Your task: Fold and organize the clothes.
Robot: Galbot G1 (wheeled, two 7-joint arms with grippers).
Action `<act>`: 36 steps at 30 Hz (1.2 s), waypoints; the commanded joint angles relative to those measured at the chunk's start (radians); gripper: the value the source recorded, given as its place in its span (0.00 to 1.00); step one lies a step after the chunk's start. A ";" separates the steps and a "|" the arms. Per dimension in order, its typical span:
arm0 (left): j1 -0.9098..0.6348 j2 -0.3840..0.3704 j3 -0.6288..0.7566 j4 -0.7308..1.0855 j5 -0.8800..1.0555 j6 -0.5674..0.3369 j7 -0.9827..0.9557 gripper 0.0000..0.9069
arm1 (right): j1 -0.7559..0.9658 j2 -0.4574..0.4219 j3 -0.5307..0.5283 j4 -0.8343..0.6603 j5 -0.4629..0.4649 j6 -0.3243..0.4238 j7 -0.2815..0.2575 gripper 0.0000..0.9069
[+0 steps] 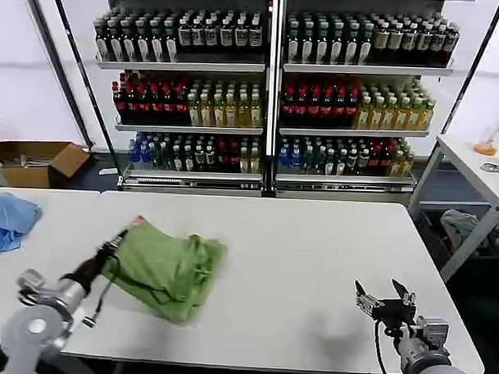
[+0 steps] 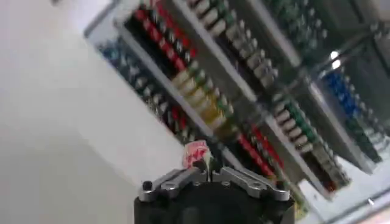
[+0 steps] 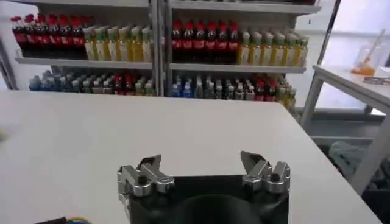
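The clothes [image 1: 171,268] lie as a light green bundle left of the middle of the white table [image 1: 312,263]. My left gripper [image 1: 119,245] is at the bundle's left edge, shut on the fabric. In the left wrist view the left gripper [image 2: 207,173] pinches a thin pale fold, and a scrap of red-and-white print [image 2: 195,153] sticks out past the tips. Near the table's front right corner, my right gripper [image 1: 383,292] hovers open, far from the clothes. The right wrist view shows the right gripper [image 3: 201,164] spread wide over bare tabletop.
A pale blue cloth [image 1: 7,219] lies on the adjoining table at the far left. Shelves of bottles [image 1: 269,89] stand behind the table. A cardboard box [image 1: 37,160] sits on the floor at the back left, and another white table [image 1: 480,170] stands to the right.
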 commanded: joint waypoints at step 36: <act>-0.184 -0.195 0.817 -0.101 0.707 -0.141 0.042 1.00 | 0.058 0.027 -0.035 0.001 0.013 0.026 -0.026 1.00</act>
